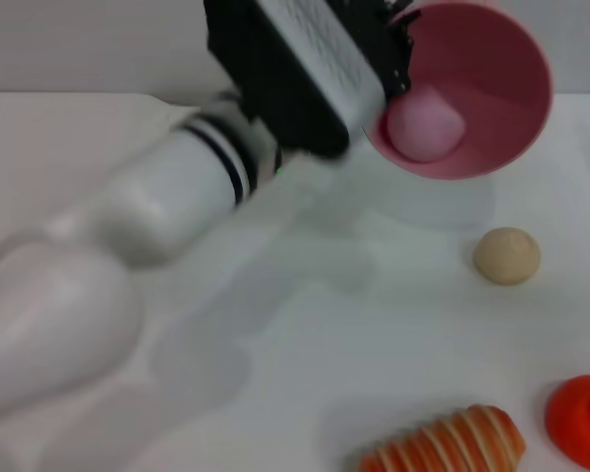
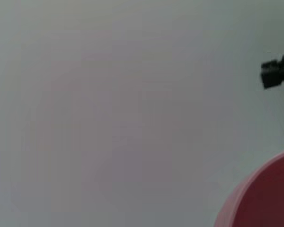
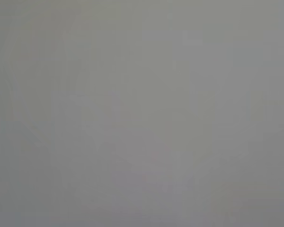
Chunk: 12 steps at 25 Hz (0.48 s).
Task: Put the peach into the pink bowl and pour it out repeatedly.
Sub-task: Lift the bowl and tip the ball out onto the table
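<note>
left tool [image 1: 388,74] has the pink bowl [image 1: 492,88] by its rim, tilted; light, slick plastic, peach [image 1: 425,125] rolls easily inside

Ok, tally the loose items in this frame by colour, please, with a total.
Pink: 2, the pink bowl held tilted by the left gripper, and the peach inside it
Tan: 1, ball
Orange-red: 1, object
Orange and white striped: 1, bread-like toy
Total: 5

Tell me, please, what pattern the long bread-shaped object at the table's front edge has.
Orange with cream stripes across it; the head view shows it best.
</note>
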Each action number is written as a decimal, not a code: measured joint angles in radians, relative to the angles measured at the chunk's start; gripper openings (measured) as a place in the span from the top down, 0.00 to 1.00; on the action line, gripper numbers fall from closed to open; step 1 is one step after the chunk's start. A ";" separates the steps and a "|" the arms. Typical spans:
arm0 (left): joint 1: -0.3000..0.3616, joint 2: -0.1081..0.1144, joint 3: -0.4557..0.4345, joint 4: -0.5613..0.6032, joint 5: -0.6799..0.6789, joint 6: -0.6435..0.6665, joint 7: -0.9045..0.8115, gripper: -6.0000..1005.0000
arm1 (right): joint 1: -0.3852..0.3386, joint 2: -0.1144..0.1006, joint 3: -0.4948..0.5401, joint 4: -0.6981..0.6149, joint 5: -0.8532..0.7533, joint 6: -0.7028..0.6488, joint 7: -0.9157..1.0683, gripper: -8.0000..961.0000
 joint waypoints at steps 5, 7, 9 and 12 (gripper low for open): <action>0.055 -0.005 0.194 -0.055 0.085 -0.351 0.108 0.96 | -0.003 0.000 0.004 0.006 0.006 0.000 -0.005 0.54; 0.055 -0.005 0.194 -0.055 0.085 -0.351 0.108 0.96 | -0.002 0.000 0.004 0.006 0.008 0.000 -0.006 0.54; 0.054 -0.005 0.207 -0.068 0.096 -0.375 0.101 0.96 | 0.000 0.000 0.004 0.007 0.008 0.000 -0.006 0.54; 0.054 -0.004 0.208 -0.068 0.097 -0.377 0.100 0.96 | 0.004 -0.001 0.006 0.007 0.009 0.003 -0.008 0.54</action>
